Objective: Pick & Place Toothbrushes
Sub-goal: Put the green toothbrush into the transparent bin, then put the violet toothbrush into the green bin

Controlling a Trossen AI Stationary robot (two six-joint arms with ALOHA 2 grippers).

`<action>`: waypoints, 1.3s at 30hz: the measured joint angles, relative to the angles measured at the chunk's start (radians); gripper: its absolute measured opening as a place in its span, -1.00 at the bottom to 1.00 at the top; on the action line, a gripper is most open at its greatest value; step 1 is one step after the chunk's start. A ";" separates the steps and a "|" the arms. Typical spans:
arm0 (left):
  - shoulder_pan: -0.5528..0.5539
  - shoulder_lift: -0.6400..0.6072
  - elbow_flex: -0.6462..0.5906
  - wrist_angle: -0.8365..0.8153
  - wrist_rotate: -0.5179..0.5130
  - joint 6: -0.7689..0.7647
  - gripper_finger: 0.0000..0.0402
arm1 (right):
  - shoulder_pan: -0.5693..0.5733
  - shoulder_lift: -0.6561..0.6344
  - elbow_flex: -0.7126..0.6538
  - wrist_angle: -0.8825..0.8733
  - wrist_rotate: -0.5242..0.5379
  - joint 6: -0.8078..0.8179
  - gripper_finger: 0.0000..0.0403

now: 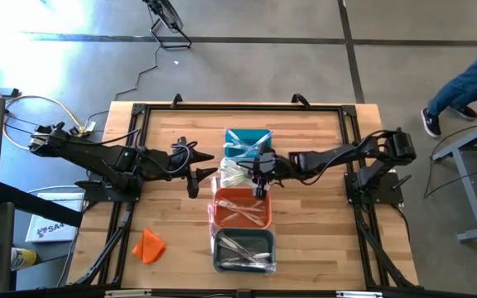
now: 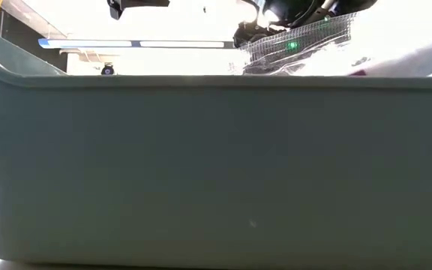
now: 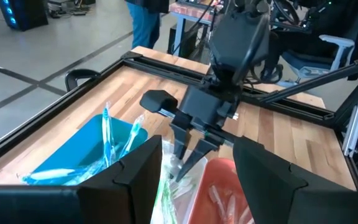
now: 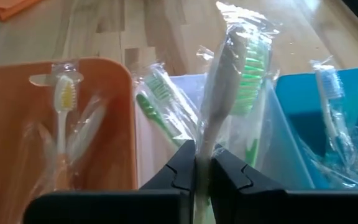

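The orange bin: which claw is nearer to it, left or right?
Right. The right claw hovers at the far edge of the orange bin, gripping a wrapped toothbrush. The left claw waits beside the bins, farther off.

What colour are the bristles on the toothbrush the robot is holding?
Green, on the wrapped toothbrush in the right gripper. The right wrist view shows it best.

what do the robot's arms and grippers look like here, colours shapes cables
Both arms are black and jointed, built from chunky rounded segments. The left arm trails pale cables from its base; the right arm rises from a blocky black base. The left gripper has broad, flat, angular black fingers. The right gripper has narrower tapering black fingers under a boxy black wrist, with a dark cable looping alongside it.
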 joint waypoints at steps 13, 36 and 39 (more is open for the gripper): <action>0.000 0.000 0.000 0.000 0.002 -0.013 -0.03 | 0.014 -0.030 0.000 -0.003 0.043 -0.041 -0.30; 0.000 0.000 0.000 -0.046 0.040 -0.027 -0.03 | 0.014 -0.595 0.010 -0.073 0.043 -0.046 -0.60; 0.000 0.000 0.000 -0.045 0.040 -0.026 -0.03 | 0.014 -0.627 0.010 -0.118 0.042 -0.042 -0.69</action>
